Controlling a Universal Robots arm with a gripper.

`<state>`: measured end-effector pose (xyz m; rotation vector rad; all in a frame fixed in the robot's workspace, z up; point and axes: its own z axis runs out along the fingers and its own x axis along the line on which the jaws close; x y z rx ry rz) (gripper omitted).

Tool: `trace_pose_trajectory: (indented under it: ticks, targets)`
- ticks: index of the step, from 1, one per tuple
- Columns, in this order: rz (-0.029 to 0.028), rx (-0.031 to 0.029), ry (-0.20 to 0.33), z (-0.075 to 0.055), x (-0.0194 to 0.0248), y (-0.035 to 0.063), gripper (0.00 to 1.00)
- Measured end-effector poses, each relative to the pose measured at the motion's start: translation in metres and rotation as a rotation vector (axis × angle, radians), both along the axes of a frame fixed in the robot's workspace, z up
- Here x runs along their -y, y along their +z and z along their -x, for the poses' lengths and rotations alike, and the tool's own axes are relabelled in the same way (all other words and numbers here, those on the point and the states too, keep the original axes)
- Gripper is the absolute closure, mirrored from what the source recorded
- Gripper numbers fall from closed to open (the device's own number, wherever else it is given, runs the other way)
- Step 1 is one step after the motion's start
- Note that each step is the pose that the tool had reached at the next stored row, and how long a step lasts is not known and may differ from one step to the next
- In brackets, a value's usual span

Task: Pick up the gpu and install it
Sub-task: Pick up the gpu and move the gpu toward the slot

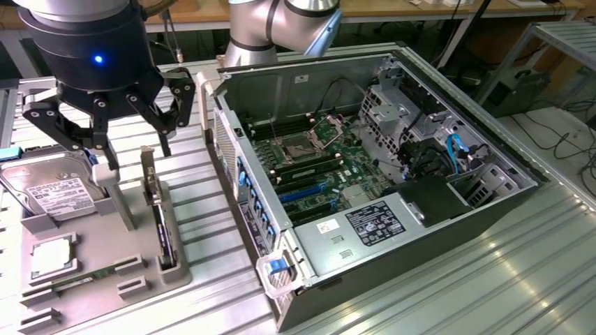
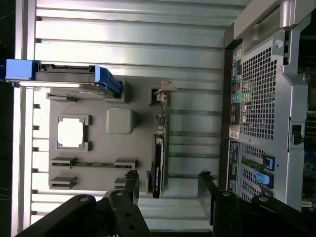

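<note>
The gpu (image 1: pixel 156 209) is a thin dark card standing on edge in a slot of the grey holder tray (image 1: pixel 130 244), at the exterior view's left, with its silver bracket at the far end. My gripper (image 1: pixel 137 157) hangs open just above it with nothing held, one finger on each side of the card's line. From the wrist view the gpu (image 2: pixel 159 148) appears edge-on, one end lying between the two black fingertips (image 2: pixel 132 181) of the gripper (image 2: pixel 168 183).
On the same tray sit a silver hard drive (image 1: pixel 54 190), a square processor (image 1: pixel 51 255) and a memory stick (image 2: pixel 94 163). The open computer case (image 1: pixel 373 174) lies beside the tray, motherboard (image 1: pixel 308 167) exposed. Ribbed metal table (image 1: pixel 484 279) all around.
</note>
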<state>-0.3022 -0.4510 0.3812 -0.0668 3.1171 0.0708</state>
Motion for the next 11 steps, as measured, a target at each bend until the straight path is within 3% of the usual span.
trace_pose_trajectory:
  ticks: [11]
  targets:
    - [0.0011,-0.0001,0.0,0.0,0.0,-0.0061,0.4]
